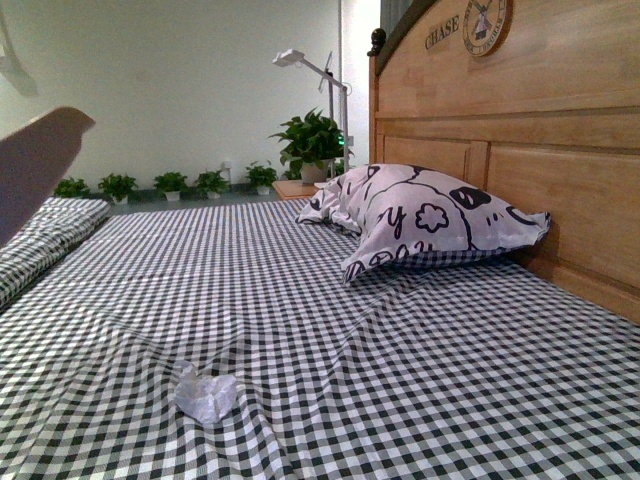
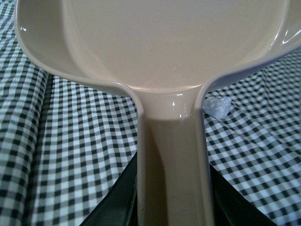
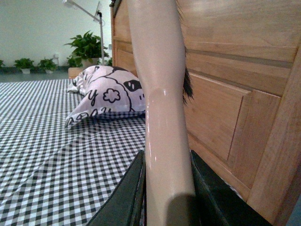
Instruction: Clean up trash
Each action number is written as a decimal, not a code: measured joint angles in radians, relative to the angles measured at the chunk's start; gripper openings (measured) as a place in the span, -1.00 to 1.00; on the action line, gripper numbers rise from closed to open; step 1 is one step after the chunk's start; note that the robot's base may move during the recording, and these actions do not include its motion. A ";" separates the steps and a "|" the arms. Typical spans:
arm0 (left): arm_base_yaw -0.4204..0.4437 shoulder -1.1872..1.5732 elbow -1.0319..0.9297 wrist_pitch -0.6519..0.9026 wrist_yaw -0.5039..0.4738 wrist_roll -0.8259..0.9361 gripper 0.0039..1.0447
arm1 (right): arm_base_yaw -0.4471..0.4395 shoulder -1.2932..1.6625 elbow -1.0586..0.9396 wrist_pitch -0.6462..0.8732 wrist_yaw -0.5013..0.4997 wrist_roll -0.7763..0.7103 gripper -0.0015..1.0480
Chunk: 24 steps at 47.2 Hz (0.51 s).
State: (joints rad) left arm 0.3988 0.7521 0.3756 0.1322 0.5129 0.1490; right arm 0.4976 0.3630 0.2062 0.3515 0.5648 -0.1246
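Trash (image 1: 205,393) first: a small crumpled white wad on the near part of the bed (image 1: 420,400), a little left of centre in the front view. The sheet (image 1: 330,330) is wrinkled around it. From my left wrist it peeks out just past the shoulder of the dustpan (image 2: 155,42).

I'd judge it very light and soft, easy to crush, and likely to roll or flutter off at a hard nudge. There's no pinching it anyway, because both hands are full. My left claw (image 2: 171,209) is clamped on the dustpan's handle. My right claw (image 3: 167,202) is clamped on the pale handle of what looks like a brush (image 3: 162,94), with dark bristles just showing behind it. So it's a sweep, not a grasp: pan lip down beside the wad, then a gentle push from the far side.

The mattress is soft, so the lip may not sit flat, and the loose cloth could bunch ahead of it.

Open sheet lies all around the wad. The pillow (image 1: 420,220) is well apart from it, off to the right. The headboard (image 3: 235,108) stands close beside my brush, so that arm should swing away from the wood first. I can't see the bed's near edge.
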 joint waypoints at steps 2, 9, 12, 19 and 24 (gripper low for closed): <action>0.031 0.089 0.027 0.036 0.045 0.084 -0.51 | 0.000 0.000 0.000 0.000 0.000 0.000 -0.56; 0.100 0.370 0.103 0.036 0.131 0.415 -0.51 | 0.000 0.000 0.000 0.000 0.000 0.000 -0.56; 0.117 0.467 0.135 0.020 0.153 0.540 -0.51 | 0.000 0.000 0.000 0.000 0.000 0.000 -0.56; 0.122 0.600 0.196 -0.002 0.195 0.726 -0.51 | 0.000 0.000 0.000 0.000 0.000 0.000 -0.56; 0.107 0.661 0.229 -0.058 0.229 0.795 -0.51 | 0.000 0.000 0.000 0.000 0.000 0.000 -0.56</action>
State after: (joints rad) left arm 0.5060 1.4128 0.6041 0.0746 0.7422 0.9443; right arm 0.4976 0.3630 0.2062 0.3515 0.5648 -0.1246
